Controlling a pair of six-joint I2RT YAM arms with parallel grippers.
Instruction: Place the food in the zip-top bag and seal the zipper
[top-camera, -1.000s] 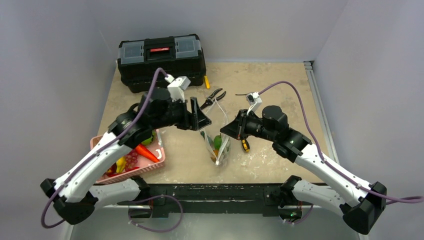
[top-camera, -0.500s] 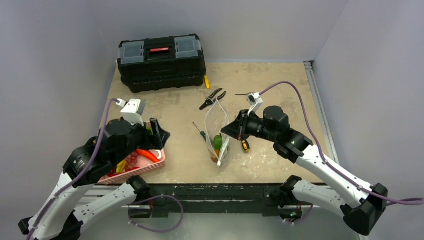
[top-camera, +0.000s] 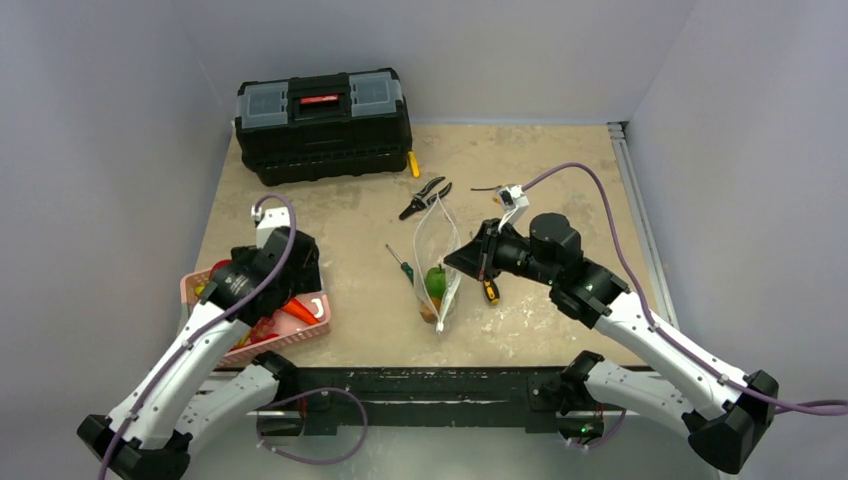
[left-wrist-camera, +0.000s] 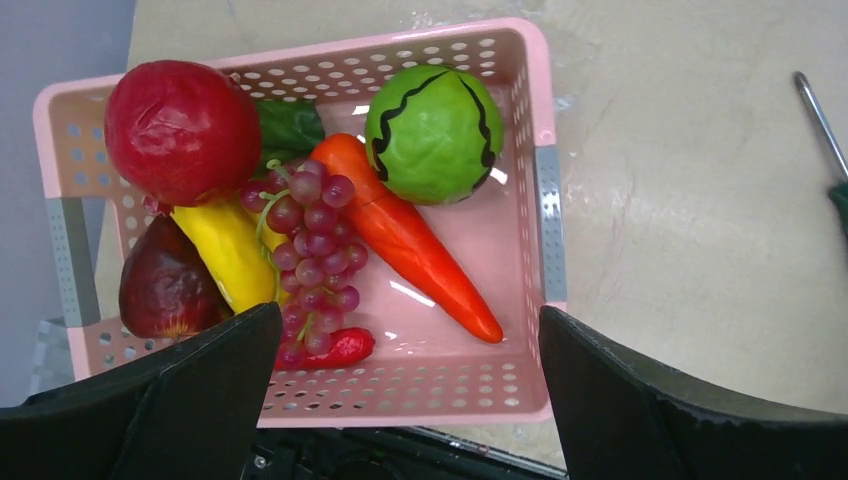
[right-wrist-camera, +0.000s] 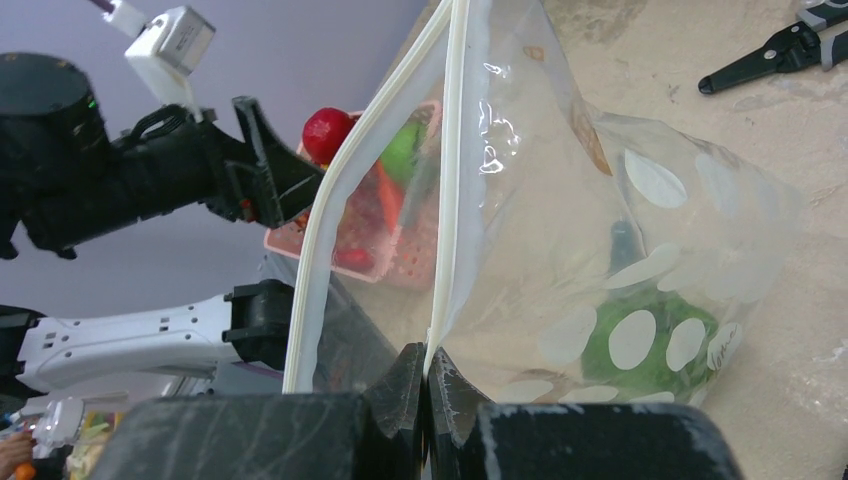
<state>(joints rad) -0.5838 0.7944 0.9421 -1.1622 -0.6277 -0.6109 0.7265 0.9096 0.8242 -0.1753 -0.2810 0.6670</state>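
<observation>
Dotted clear bag (right-wrist-camera: 640, 250), mouth agape, hangs pinched by its zipper (right-wrist-camera: 450, 150) in the right gripper (right-wrist-camera: 427, 385); left gripper (left-wrist-camera: 408, 325) hovers spread over the basket (left-wrist-camera: 547, 230).

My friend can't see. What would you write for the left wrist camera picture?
A pink basket seen from above holds a red round fruit, a green striped melon, an orange carrot, purple grapes and a yellow banana. The left gripper stands wide open, its black fingers at the bottom corners, holding nothing.

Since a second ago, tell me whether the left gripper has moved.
Yes: the left gripper swung left, away from the toolbox and bag, to above the pink basket.
</observation>
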